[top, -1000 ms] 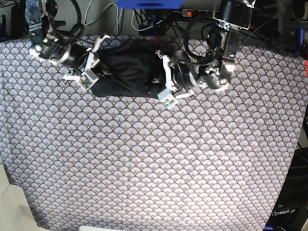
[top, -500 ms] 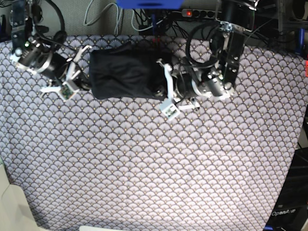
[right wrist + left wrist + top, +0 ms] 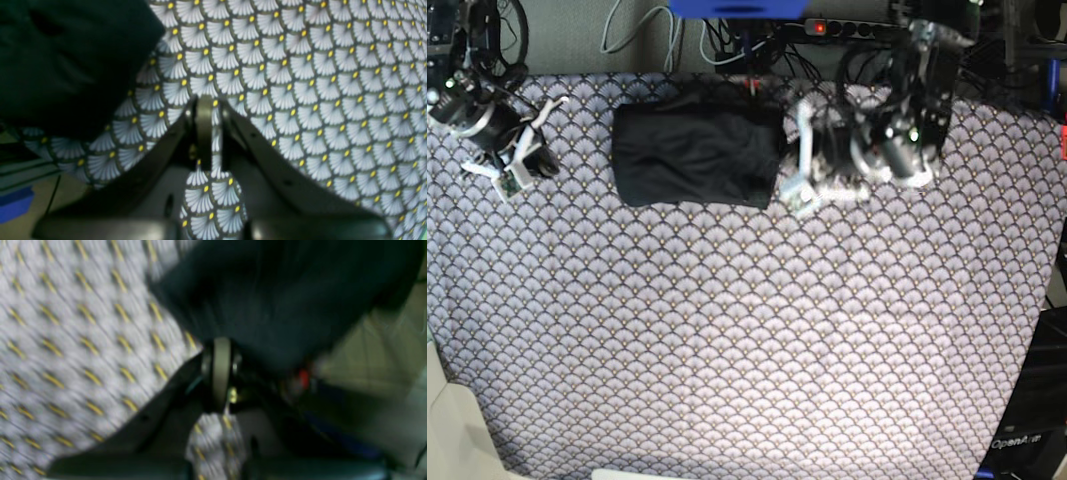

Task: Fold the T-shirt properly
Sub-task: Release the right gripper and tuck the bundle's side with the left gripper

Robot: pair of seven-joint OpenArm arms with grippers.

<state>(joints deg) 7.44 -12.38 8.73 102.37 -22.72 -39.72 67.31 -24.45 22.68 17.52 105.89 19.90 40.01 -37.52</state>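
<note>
T-shirt (image 3: 695, 155) lies folded compact, upper centre of desk (image 3: 747, 350); both tools clenched empty, left tool (image 3: 799, 192) beside it, right tool (image 3: 509, 170) well apart, likely finished.

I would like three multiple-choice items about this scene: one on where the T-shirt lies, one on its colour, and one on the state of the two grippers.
1. Where does the T-shirt lie on the patterned cloth?
A. near the far edge
B. in the middle
C. at the near edge

2. What colour is the T-shirt?
A. white
B. red
C. black

3. How are the left gripper and the right gripper?
A. both shut on the shirt
B. both shut, holding nothing
C. both wide open

Answers: 1 A, the base view shows it at the top of the cloth, by the cables. 2 C, it is plain dark fabric. 3 B, the wrist views show closed jaws with no fabric between them.
</note>
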